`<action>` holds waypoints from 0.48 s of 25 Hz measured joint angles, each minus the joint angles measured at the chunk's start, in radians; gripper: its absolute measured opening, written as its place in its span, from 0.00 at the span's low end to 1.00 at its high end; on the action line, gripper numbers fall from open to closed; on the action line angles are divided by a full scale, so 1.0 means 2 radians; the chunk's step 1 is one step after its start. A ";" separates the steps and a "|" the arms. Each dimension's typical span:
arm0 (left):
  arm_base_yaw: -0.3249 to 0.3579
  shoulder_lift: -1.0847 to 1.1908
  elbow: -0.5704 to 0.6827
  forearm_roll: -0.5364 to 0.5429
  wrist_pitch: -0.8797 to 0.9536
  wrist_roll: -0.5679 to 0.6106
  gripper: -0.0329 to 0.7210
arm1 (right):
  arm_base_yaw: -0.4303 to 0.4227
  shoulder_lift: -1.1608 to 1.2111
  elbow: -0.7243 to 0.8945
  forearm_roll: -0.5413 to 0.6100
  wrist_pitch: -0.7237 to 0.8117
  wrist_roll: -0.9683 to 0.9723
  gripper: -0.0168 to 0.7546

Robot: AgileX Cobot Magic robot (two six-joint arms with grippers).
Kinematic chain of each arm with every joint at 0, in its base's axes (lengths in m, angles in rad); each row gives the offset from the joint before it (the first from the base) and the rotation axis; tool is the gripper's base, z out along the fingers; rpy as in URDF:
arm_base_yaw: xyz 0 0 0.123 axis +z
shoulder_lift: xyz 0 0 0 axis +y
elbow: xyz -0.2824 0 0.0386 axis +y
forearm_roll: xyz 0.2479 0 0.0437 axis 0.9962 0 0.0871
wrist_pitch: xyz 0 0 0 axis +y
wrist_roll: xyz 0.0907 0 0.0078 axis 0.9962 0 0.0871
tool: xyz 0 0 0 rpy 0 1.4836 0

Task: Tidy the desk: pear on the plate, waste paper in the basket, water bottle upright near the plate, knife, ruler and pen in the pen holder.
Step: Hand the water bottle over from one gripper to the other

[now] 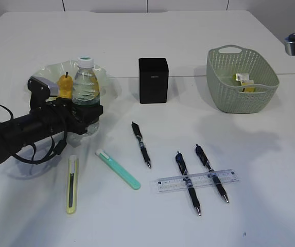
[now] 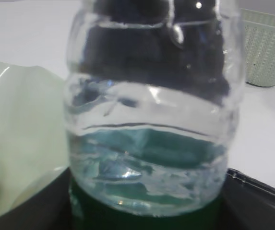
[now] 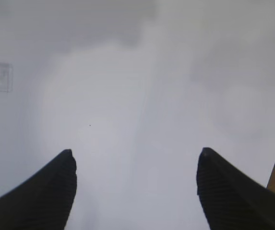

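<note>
- Water bottle (image 1: 86,87) upright at far left beside plate (image 1: 108,82); left gripper (image 1: 87,114) jaws around its base
- Left wrist: bottle (image 2: 154,110) part-filled, thin, slippery; whether clamped cannot be told; hold low
- Right wrist: right gripper (image 3: 136,182) apart, empty

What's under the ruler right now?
Two pens lie under the clear ruler, crossing it and showing through the plastic. The third pen lies apart, to its left. Nothing else shows beneath it but bare table.
</note>
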 joint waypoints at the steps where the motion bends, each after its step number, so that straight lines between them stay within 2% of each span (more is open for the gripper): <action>1: 0.000 -0.001 0.000 0.000 0.003 0.000 0.61 | 0.000 0.000 0.000 0.000 0.000 0.000 0.77; 12: 0.000 -0.004 0.000 0.004 0.008 0.000 0.64 | 0.000 0.000 0.000 -0.002 0.000 0.000 0.77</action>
